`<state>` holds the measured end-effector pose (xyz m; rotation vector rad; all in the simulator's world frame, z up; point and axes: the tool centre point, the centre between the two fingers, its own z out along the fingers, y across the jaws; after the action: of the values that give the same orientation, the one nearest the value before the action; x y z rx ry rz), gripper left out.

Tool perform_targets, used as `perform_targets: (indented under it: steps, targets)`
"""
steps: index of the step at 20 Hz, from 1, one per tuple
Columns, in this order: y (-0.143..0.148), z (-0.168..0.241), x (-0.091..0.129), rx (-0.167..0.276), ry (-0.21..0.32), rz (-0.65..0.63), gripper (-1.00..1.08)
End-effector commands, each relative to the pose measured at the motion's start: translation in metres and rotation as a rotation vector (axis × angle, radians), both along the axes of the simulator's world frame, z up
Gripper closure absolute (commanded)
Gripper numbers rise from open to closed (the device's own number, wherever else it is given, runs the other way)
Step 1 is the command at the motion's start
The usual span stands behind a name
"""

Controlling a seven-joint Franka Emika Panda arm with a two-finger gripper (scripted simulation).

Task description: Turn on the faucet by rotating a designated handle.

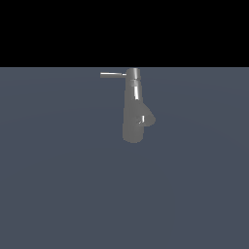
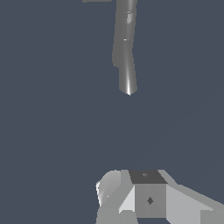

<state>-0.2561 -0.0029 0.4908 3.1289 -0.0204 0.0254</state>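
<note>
The faucet stands alone on the flat blue-grey floor, a little above the middle of the exterior view, its wide grey body tapering up to a narrower shiny cap. The short stubby bulge on the body points toward the exterior view's right. The handle — a thin straight rod — leaves the cap on the opposite side, reaching out level toward the exterior view's left. It juts free with nothing around it, which is why it makes the natural lever: pushing near its far tip should turn the cap with the least effort.

No arm shows in the exterior view. In the wrist view the faucet appears as a long bright shape ahead of the camera, well apart from the blocky grey parts of the gripper at the near edge. A sliver of what may be the handle sits at the frame's border, too cropped to be sure. The fingertips are not visible, so I cannot tell whether the gripper is wide or narrow; it holds nothing.

My reading is that the task is at its start — the approach is not yet made, and the next move calls for bringing the gripper beside the rod, not the bulge.
</note>
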Motion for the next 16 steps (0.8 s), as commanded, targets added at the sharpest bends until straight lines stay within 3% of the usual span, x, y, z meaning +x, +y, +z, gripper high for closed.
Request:
perform_targets:
  steps: [1,9,16]
  targets:
    - [0.0,0.0,0.0,0.0,0.0,0.0,1.08]
    - [0.001,0.002,0.011,-0.003,0.001,-0.037,1.08]
    - [0.004,0.005,0.039,-0.011,0.002,-0.13,1.08]
